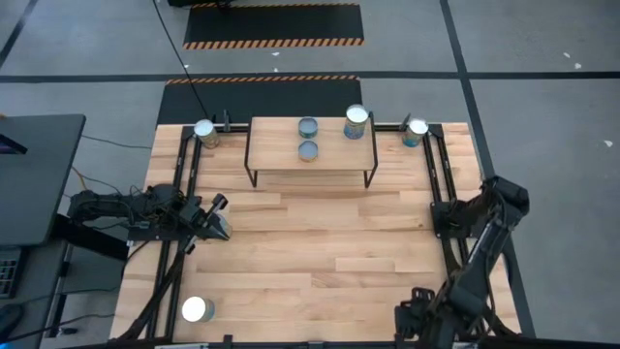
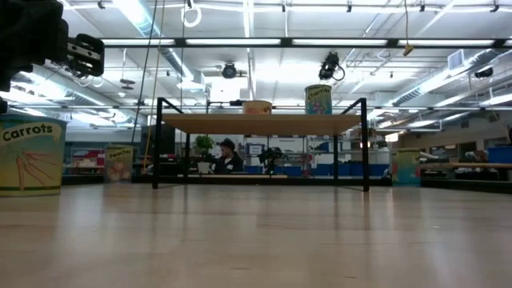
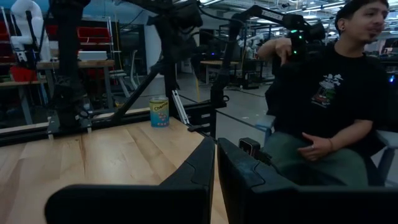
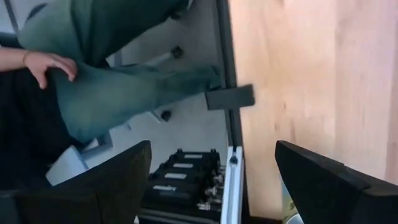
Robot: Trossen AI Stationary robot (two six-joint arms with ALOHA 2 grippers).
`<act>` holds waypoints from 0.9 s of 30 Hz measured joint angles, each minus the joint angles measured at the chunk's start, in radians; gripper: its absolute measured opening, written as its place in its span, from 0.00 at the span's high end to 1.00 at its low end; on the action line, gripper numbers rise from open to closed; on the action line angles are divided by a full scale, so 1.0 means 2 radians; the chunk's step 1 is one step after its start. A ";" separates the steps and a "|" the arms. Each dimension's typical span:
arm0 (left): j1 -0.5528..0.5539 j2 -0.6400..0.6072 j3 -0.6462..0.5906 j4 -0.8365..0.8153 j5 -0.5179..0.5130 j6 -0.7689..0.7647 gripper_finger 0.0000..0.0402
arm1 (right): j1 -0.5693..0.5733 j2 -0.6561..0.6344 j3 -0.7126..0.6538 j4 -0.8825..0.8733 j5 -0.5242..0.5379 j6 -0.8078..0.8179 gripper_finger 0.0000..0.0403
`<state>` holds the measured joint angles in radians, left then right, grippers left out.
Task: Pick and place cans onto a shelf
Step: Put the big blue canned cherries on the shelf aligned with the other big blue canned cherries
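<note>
The shelf [image 1: 310,145] stands at the table's far middle, a light board on black wire legs. On it stand two low cans with blue-grey tops [image 1: 307,126] [image 1: 308,149] and a taller silver-topped can [image 1: 356,121]. Four more cans stand on the table: far left [image 1: 205,131], far right [image 1: 417,129], near left [image 1: 198,309] and by my left gripper, the last labelled Carrots [image 2: 28,156]. My left gripper [image 1: 218,218] is shut and empty at the left side. My right gripper [image 4: 211,180] is open and empty over the table's near right edge [image 1: 415,325], pointing steeply down.
Black rail frames [image 1: 441,184] run along both sides of the table. A seated person [image 3: 323,99] is beyond the table's near edge, with legs [image 4: 124,93] under my right gripper's view. The plank tabletop [image 1: 320,252] lies bare between shelf and near edge.
</note>
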<state>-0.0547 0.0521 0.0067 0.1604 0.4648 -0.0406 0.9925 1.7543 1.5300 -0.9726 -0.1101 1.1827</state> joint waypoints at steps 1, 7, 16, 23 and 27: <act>0.000 0.000 0.000 0.000 0.000 0.000 0.93 | 0.003 0.007 0.009 -0.007 -0.004 0.001 0.13; 0.000 0.000 0.000 0.000 0.000 0.000 0.93 | 0.031 0.031 0.037 -0.036 0.013 -0.023 0.13; 0.000 0.000 0.000 0.000 0.000 0.000 0.93 | 0.067 0.031 0.037 -0.067 0.016 0.052 0.13; 0.000 0.000 0.000 0.000 0.000 0.000 0.93 | 0.066 0.030 0.037 -0.087 -0.011 0.062 0.10; 0.000 0.000 0.000 0.000 0.000 0.000 0.93 | 0.068 0.030 0.037 -0.154 -0.003 0.062 0.11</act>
<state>-0.0547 0.0521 0.0066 0.1603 0.4648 -0.0406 1.1280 1.8145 1.6035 -1.2807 -0.1167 1.3062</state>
